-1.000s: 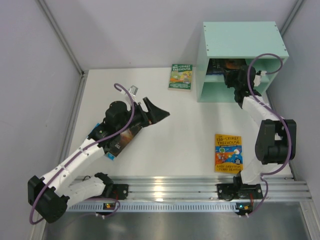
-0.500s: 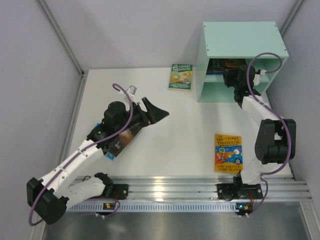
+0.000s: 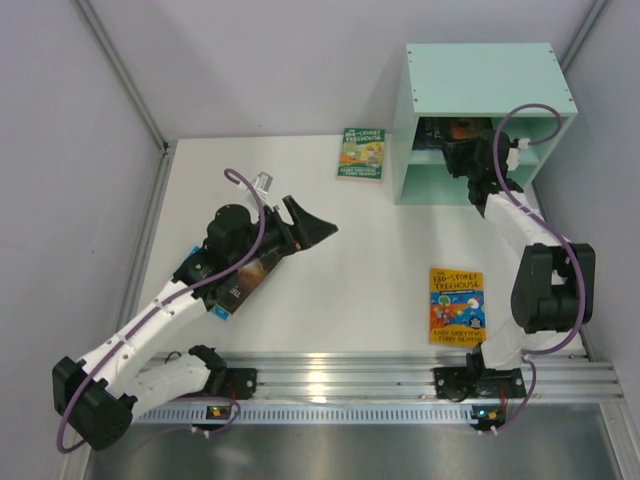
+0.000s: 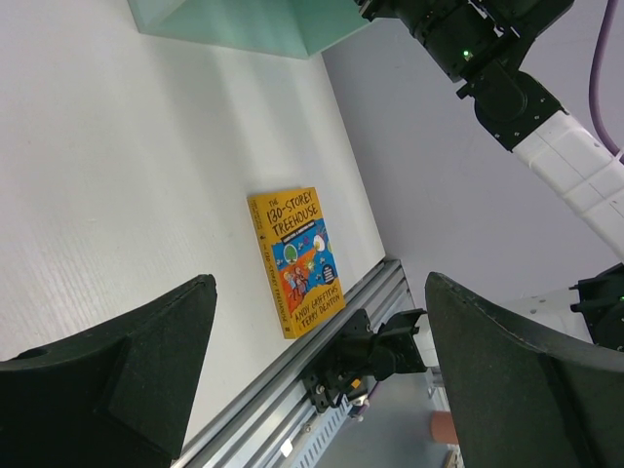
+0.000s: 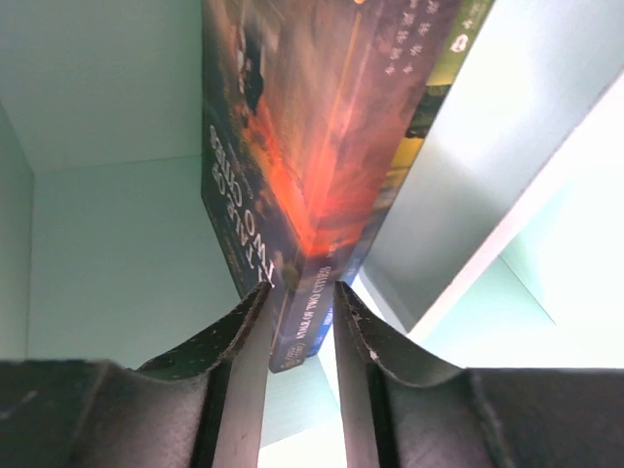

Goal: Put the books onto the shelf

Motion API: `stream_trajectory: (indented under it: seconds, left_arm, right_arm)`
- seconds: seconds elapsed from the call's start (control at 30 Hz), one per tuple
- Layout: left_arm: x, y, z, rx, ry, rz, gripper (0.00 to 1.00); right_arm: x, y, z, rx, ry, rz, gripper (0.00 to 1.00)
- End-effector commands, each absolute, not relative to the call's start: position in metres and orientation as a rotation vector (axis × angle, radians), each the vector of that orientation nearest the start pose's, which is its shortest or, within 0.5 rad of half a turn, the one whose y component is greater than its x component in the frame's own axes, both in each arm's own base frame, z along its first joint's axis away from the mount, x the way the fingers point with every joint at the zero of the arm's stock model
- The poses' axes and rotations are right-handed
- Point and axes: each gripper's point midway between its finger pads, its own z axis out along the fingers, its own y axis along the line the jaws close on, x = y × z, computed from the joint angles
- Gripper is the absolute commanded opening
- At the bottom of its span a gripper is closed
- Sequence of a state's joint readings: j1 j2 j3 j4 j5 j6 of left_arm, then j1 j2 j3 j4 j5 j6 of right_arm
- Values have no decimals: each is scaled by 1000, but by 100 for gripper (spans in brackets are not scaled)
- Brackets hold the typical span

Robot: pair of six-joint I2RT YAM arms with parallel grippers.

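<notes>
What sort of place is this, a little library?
Likely a robotics test bench: two white jointed arms bolted to a grooved metal rail, a white table walled by plain grey panels, one mint-green wooden shelf.
</notes>
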State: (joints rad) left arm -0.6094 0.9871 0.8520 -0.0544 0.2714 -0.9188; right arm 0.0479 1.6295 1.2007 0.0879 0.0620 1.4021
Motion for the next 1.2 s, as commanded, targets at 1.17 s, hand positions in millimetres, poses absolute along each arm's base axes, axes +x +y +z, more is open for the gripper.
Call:
stream_trajectory:
  seconds: [1.17]
  left_arm:
    - [242, -262, 299, -84, 1905, -1314, 93]
  right_arm:
    - [532, 85, 282, 1214, 1477, 1025, 28]
